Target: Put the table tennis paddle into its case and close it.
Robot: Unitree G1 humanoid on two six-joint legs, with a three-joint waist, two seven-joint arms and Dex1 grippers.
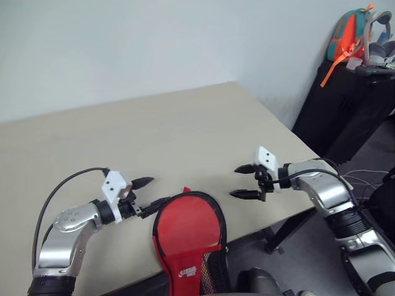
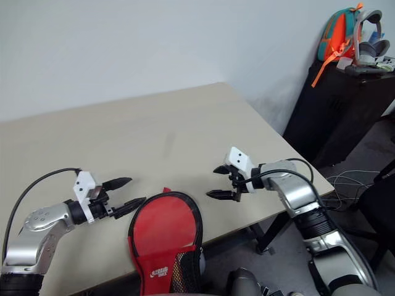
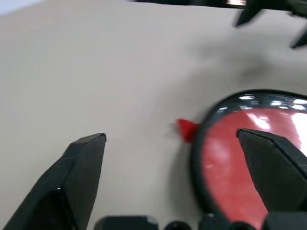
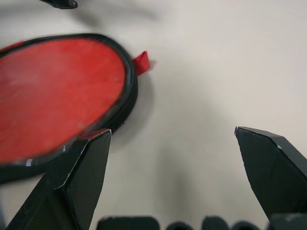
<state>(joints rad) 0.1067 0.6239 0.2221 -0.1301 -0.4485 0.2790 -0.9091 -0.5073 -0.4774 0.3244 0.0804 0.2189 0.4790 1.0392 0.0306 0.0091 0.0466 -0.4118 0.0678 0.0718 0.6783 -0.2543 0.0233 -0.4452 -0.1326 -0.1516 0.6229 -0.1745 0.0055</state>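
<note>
Lying red face up at the near tabletop (image 1: pixel 185 123) edge: case (image 1: pixel 188 237), rim looking zipped, paddle presumably inside. Hovering just left of it, left claw (image 1: pixel 150 192), jaws spread wide and empty. Hanging just right of it, right claw (image 1: pixel 245 181), likewise wide and gripping nothing, apparently flanking the case. Standing far right, a dark cabinet (image 1: pixel 345 105) bearing a backpack (image 1: pixel 347 34), well apart and blocking nothing.
</note>
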